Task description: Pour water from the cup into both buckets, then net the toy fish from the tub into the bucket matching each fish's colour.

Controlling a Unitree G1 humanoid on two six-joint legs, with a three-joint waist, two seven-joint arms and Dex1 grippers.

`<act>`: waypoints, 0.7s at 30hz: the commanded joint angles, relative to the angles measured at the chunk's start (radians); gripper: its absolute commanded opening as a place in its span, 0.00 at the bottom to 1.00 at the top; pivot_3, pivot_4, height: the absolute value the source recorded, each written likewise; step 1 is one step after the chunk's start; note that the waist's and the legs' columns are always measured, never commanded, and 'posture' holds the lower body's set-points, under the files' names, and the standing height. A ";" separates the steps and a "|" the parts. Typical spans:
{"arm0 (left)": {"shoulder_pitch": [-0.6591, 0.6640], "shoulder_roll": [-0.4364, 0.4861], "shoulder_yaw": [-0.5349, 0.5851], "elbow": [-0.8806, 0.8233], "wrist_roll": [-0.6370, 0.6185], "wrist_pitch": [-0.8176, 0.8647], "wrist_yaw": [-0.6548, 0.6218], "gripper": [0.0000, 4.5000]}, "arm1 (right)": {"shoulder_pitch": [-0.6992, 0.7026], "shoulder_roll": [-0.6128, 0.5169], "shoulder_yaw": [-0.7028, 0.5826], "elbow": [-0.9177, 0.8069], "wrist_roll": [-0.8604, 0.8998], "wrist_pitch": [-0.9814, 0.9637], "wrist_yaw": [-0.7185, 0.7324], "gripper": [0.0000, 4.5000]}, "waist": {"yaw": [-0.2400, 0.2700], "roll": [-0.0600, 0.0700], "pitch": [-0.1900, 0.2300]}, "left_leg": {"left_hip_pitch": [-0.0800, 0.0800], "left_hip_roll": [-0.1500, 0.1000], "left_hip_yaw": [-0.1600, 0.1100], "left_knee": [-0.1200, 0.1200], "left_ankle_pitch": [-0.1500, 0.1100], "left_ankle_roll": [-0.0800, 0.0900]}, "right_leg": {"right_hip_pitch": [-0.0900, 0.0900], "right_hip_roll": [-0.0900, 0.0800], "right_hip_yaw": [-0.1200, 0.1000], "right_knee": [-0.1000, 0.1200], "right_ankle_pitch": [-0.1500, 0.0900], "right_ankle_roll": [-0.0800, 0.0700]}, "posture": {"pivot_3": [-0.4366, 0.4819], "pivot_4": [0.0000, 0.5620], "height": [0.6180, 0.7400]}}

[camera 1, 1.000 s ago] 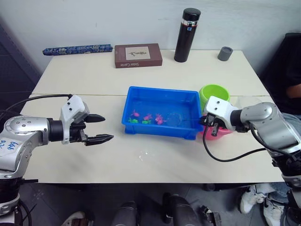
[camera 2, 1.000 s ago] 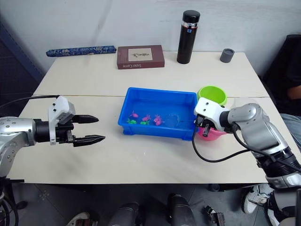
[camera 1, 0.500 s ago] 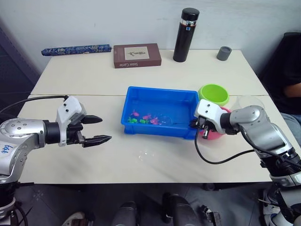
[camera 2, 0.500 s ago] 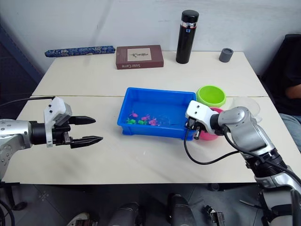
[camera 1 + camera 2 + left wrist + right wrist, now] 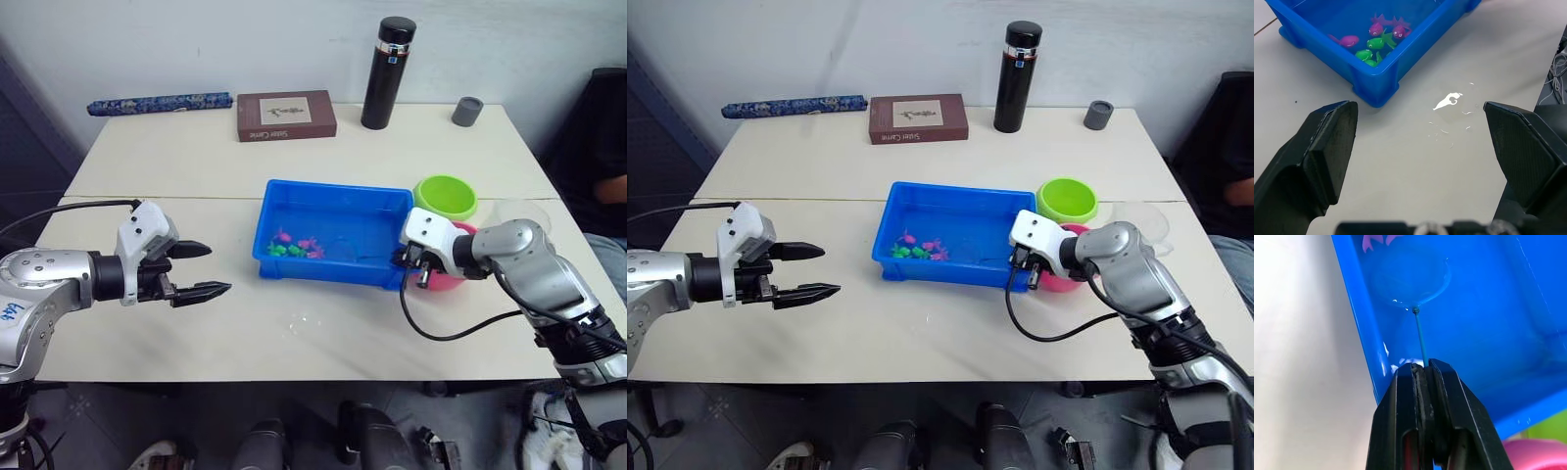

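Right gripper pinching the net handle at the tub's corner, left one just hanging out wide open

Nearest the robot there's a small wet splash (image 5: 1449, 102) on the table (image 5: 294, 343), and the left gripper (image 5: 200, 267) hovers above the table with fingers spread, well apart from the blue tub (image 5: 333, 233). The right gripper (image 5: 1422, 377) is pressed together on the thin handle of the net (image 5: 1410, 281), whose hoop sits inside the tub, looks like it's down in the water but hard to be sure. The pink and green toy fish (image 5: 1378, 39) are bunched toward the tub's left end. The pink bucket (image 5: 453, 276) is just behind that gripper, the lime green bucket (image 5: 446, 196) beyond it, and the clear cup (image 5: 519, 211) off to their right. Far back: a book (image 5: 286, 115), a black flask (image 5: 387, 73), a grey cup (image 5: 467, 111)
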 commanded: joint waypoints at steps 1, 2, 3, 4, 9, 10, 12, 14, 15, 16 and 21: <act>0.006 0.017 0.049 -0.038 -0.018 -0.007 0.006 0.99 | -0.021 0.016 -0.008 -0.007 -0.002 0.004 -0.008 0.00 | 0.000 0.000 0.000 | 0.000 0.000 0.000 0.000 0.000 0.000 | 0.000 0.000 0.000 0.000 0.000 0.000 | 0.48 0.27 1.00; 0.008 0.017 0.051 -0.039 -0.018 -0.006 0.008 0.99 | -0.025 0.025 -0.011 -0.001 -0.001 0.005 -0.013 0.00 | 0.000 0.000 0.000 | 0.000 0.000 0.000 0.000 0.000 0.000 | 0.000 0.000 0.000 0.000 0.000 0.000 | 0.48 0.27 1.00; 0.009 0.017 0.053 -0.040 -0.019 -0.005 0.010 0.99 | -0.028 0.033 -0.013 0.004 -0.001 0.002 -0.018 0.00 | 0.000 0.000 0.000 | 0.000 0.000 0.000 0.000 0.000 0.000 | 0.000 0.000 0.000 0.000 0.000 0.000 | 0.48 0.27 1.00; 0.012 0.016 0.056 -0.042 -0.020 -0.004 0.011 0.99 | -0.033 0.043 -0.014 0.014 -0.004 -0.003 -0.027 0.00 | 0.000 0.000 0.000 | 0.000 0.000 0.000 0.000 0.000 0.000 | 0.000 0.000 0.000 0.000 0.000 0.000 | 0.48 0.27 1.00; 0.019 0.016 0.063 -0.049 -0.022 0.000 0.016 0.99 | -0.061 0.079 -0.004 0.063 -0.023 -0.021 -0.052 0.00 | 0.000 0.000 0.000 | 0.000 0.000 0.000 0.000 0.000 0.000 | 0.000 0.000 0.000 0.000 0.000 0.000 | 0.48 0.27 1.00; 0.021 0.016 0.066 -0.050 -0.023 0.001 0.017 0.99 | -0.066 0.086 -0.003 0.070 -0.026 -0.023 -0.056 0.00 | 0.000 0.000 0.000 | 0.000 0.000 0.000 0.000 0.000 0.000 | 0.000 0.000 0.000 0.000 0.000 0.000 | 0.48 0.27 1.00; 0.025 0.018 0.070 -0.052 -0.024 0.001 0.019 0.99 | -0.073 0.095 -0.003 0.086 -0.038 -0.037 -0.069 0.00 | 0.000 0.000 0.000 | 0.000 0.000 0.000 0.000 0.000 0.000 | 0.000 0.000 0.000 0.000 0.000 0.000 | 0.48 0.27 1.00; 0.028 0.019 0.072 -0.054 -0.026 0.002 0.022 0.99 | -0.083 0.090 0.000 0.112 -0.067 -0.065 -0.088 0.00 | 0.000 0.000 0.000 | 0.000 0.000 0.000 0.000 0.000 0.000 | 0.000 0.000 0.000 0.000 0.000 0.000 | 0.48 0.27 1.00; 0.030 0.020 0.074 -0.054 -0.026 0.001 0.021 0.99 | -0.089 0.086 0.001 0.126 -0.082 -0.079 -0.097 0.00 | 0.000 0.000 0.000 | 0.000 0.000 0.000 0.000 0.000 0.000 | 0.000 0.000 0.000 0.000 0.000 0.000 | 0.48 0.27 1.00; 0.031 0.021 0.075 -0.053 -0.027 0.000 0.022 0.99 | -0.094 0.082 0.000 0.138 -0.091 -0.092 -0.103 0.00 | 0.000 0.000 0.000 | 0.000 0.000 0.000 0.000 0.000 0.000 | 0.000 0.000 0.000 0.000 0.000 0.000 | 0.48 0.27 1.00; 0.033 0.021 0.074 -0.053 -0.027 -0.001 0.026 0.99 | -0.130 0.096 -0.035 0.181 -0.093 -0.137 -0.132 0.00 | -0.002 0.001 0.000 | 0.000 0.000 0.000 0.000 0.000 0.000 | 0.000 0.000 0.000 0.000 0.000 0.000 | 0.48 0.27 1.00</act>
